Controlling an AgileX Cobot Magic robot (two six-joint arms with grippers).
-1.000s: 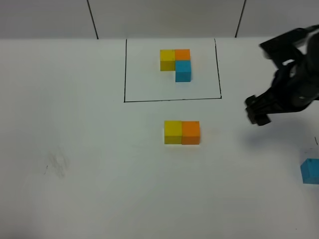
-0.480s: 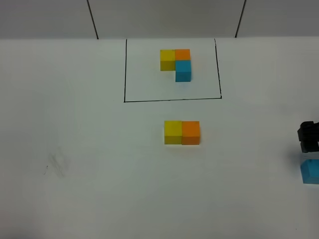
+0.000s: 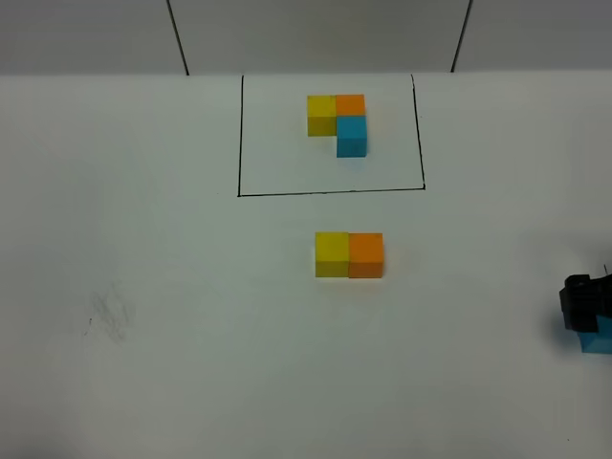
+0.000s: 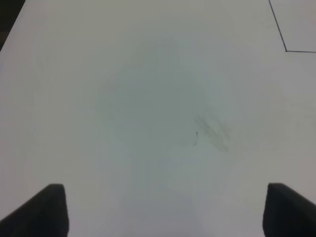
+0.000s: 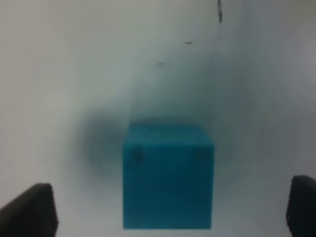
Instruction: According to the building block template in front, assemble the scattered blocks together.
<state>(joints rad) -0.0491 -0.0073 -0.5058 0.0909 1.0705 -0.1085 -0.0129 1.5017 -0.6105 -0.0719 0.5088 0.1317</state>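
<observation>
The building block template (image 3: 340,122) lies inside a black drawn rectangle at the back: yellow and orange abreast, blue below orange. Of the scattered blocks, the yellow one (image 3: 332,254) and the orange one (image 3: 366,254) sit joined side by side at the table's middle. The light blue block (image 3: 599,338) rests at the far right edge, partly covered by my right gripper (image 3: 585,304). The right wrist view has that blue block (image 5: 168,177) centred between the gripper's (image 5: 168,212) wide-open fingers. My left gripper (image 4: 168,212) hangs open over bare table.
The white table (image 3: 172,287) carries a faint grey smudge (image 3: 107,317) at the left, which the left wrist view also catches (image 4: 213,131). A corner of the black rectangle line (image 4: 284,47) appears in that view. Two dark seams (image 3: 178,38) run up the back wall.
My right gripper has come from the upper right toward the front and down over the light blue block at the right edge. The blocks have not moved.
</observation>
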